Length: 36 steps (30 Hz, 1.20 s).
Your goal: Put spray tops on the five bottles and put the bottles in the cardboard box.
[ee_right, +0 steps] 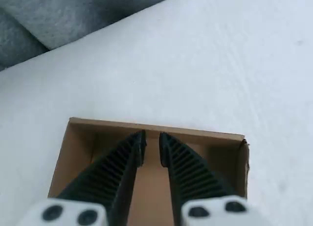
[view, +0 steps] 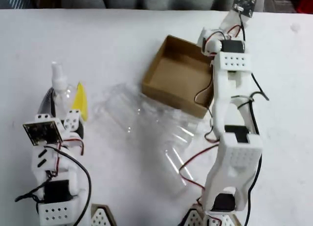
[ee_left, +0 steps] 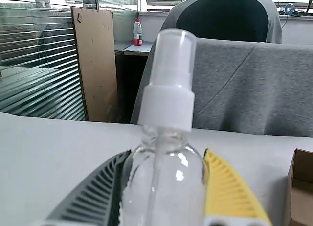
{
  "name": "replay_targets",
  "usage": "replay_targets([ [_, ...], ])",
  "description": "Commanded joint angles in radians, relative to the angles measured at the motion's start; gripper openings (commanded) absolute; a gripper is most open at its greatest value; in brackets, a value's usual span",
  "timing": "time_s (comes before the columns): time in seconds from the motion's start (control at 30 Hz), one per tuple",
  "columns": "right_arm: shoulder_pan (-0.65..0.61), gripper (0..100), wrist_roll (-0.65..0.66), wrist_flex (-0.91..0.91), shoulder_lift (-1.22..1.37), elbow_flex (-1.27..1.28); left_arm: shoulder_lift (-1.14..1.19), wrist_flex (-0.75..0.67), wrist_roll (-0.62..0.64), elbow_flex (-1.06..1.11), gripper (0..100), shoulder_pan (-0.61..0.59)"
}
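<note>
A clear bottle (ee_left: 164, 187) with a white spray top (ee_left: 168, 89) stands upright at the table's left, and my left gripper (ee_left: 166, 155) is shut on its shoulders between the dark and yellow fingers. From above, the same bottle (view: 59, 91) rises just ahead of the left wrist. The brown cardboard box (view: 161, 81) sits at centre back with nothing in it. My right gripper (ee_right: 150, 138) hangs above the box's (ee_right: 78, 143) inside, shut but for a thin gap, holding nothing. Several clear bottles (view: 146, 121) lie on the table between the arms.
The right arm (view: 230, 138) stretches along the box's right side, with its wires looping near the lying bottles. A grey-covered chair back (ee_left: 244, 84) stands beyond the table's far edge. Bare white table lies at the back left.
</note>
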Motion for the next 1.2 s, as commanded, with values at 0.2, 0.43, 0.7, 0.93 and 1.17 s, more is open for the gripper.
replay_targets([
  [0.2,0.077,9.8,-0.051,0.206,0.308,-0.562,-0.025,-0.005,0.015,-0.003,2,0.022],
  [0.43,0.105,11.9,-0.092,0.308,0.476,-0.832,-0.025,-0.005,0.015,-0.003,2,0.022],
  [0.7,0.139,12.2,-0.087,0.484,0.484,-0.847,-0.025,-0.005,0.015,0.011,2,0.022],
  [0.93,0.157,11.9,-0.086,0.673,0.483,-0.848,-0.025,0.005,0.011,0.018,2,0.022],
  [1.17,0.174,11.9,-0.054,0.800,0.410,-0.842,-0.025,0.005,0.008,0.035,2,0.016],
])
